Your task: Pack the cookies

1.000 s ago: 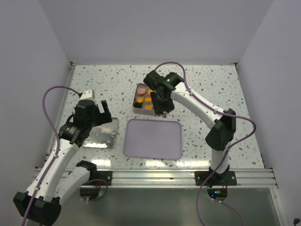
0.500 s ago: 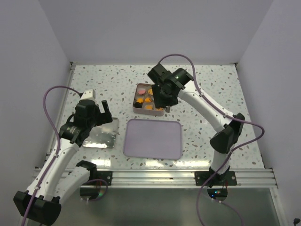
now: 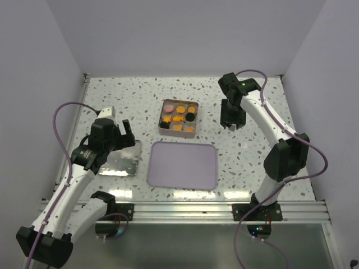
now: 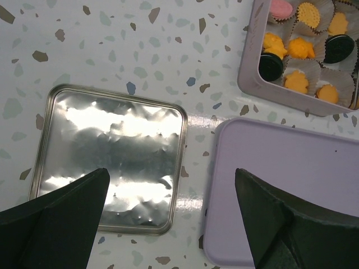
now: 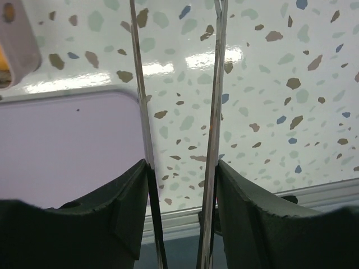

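1. Right pincer hangs over bare tabletop, right of the tin and well apart from it. Its wrist view shows the fingers narrowly parted, with thin metal tongs held between them.
2. Left pincer hovers over the lid. Its fingers are spread wide, released and empty, and not touching the lid.
3. Cookies sit in the tin, one per paper cup, nine in all: one pink, two black, the rest orange.
4. Tin sits at mid-tabletop, just behind the tray and close to its far edge.
5. Lid lies flat and shiny, just left of the tray, with a thin gap between them.
6. Tray is lavender, with nothing on it; its corner shows in the right wrist view.
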`<state>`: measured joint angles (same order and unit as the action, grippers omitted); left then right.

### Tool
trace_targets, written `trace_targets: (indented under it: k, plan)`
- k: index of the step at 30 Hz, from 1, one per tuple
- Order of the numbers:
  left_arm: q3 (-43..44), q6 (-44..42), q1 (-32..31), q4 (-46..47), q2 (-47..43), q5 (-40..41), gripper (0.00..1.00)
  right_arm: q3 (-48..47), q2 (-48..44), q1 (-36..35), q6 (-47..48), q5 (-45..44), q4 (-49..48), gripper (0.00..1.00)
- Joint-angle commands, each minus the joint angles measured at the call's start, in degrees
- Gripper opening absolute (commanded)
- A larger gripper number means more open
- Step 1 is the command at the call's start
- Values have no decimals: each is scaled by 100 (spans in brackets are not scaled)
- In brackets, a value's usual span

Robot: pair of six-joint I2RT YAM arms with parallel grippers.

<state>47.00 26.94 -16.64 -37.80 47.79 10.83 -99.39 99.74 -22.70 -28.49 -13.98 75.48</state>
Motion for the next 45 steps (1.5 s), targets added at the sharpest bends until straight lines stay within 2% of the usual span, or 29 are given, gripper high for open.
trace_targets:
  k: [1, 9, 16, 28, 32, 35, 37, 40, 45]
  plan:
    - [2, -57, -67, 194, -42, -72, 99, 219, 71, 292, 221, 159, -508, 51]
    - [2, -75, -120, 203, 90, -116, 99, 508, 695, 915, 257, 369, -1272, 51]
    - [19, -5, -120, 133, 230, 51, 100, 667, 1372, 1101, 116, 677, -1747, 51]
    - [178, 206, -67, -26, 1373, 542, 100, -888, 3173, 1707, 212, 1108, -1528, 52]
    - [19, 101, -58, 326, 1697, 701, 100, -1344, 3472, 1891, 230, 1178, -1396, 58]
    - [203, -4, -49, 265, 2258, 649, 100, -1521, 3517, 1927, 256, 1187, -1335, 66]
    - [291, -83, -49, 317, 2619, 526, 95, -1565, 3438, 1927, 291, 1143, -1308, 73]
    - [309, -171, -41, 440, 2901, 429, 93, -1452, 3245, 1927, 283, 1160, -1308, 83]
    - [248, -408, -41, 686, 3175, 131, 88, -969, 2577, 1918, 168, 1292, -1449, 89]
